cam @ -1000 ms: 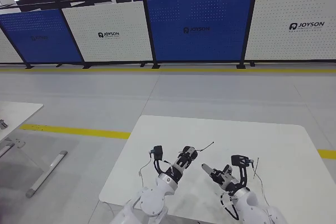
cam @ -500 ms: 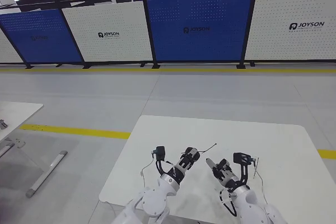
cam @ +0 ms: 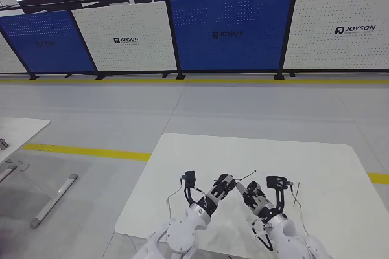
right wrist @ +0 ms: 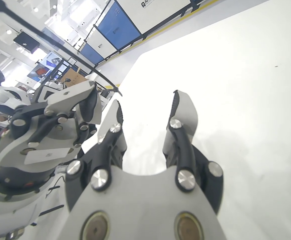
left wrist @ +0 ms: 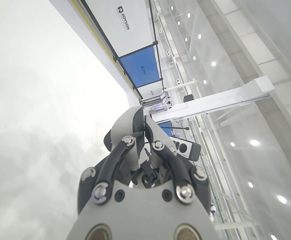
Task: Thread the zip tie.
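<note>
A thin black zip tie (cam: 245, 175) sticks out from my left gripper (cam: 224, 182), which is shut on it above the near part of the white table (cam: 279, 152). In the left wrist view the tie (left wrist: 138, 134) crosses between the closed fingers of the left gripper (left wrist: 144, 119). My right gripper (cam: 245, 189) stands open right beside it. In the right wrist view the zip tie (right wrist: 60, 46) arcs from its head down to a tip just off one finger of the open right gripper (right wrist: 147, 104). Nothing lies between the right fingers.
The table's far half (right wrist: 235, 71) is bare white surface. Its left edge (cam: 139, 188) drops to the grey floor with a yellow line (cam: 84, 152). A second table (cam: 13, 133) stands far off to the left. Loose thin cables (cam: 297, 193) hang by the right wrist.
The two grippers have closed the gap between them: the left one with the zip tie moved right, and the open right one moved left toward the tie's tip.
</note>
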Motion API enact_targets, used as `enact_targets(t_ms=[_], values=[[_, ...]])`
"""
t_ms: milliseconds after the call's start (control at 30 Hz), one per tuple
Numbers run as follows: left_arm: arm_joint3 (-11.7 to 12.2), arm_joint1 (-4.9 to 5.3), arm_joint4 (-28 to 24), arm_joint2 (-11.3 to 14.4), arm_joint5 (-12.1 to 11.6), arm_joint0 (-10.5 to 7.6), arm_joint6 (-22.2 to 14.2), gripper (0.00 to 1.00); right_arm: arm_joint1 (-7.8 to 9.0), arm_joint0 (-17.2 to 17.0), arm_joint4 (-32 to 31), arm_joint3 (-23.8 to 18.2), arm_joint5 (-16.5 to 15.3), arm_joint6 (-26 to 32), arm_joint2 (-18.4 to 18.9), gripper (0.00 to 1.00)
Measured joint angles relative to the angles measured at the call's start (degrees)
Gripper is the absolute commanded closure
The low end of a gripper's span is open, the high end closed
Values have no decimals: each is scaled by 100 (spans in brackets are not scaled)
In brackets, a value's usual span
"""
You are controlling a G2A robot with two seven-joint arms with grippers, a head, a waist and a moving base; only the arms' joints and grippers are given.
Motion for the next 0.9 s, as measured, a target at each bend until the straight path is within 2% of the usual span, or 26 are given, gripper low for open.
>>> enact_targets(t_ms=[533, 900], values=[[-63, -3, 79, 61, 85, 86, -37, 100, 26, -133, -273, -190, -70, -72, -18, 75], [-103, -2, 155, 94, 111, 144, -35, 100, 37, -166, -363, -218, -108, -62, -25, 78]])
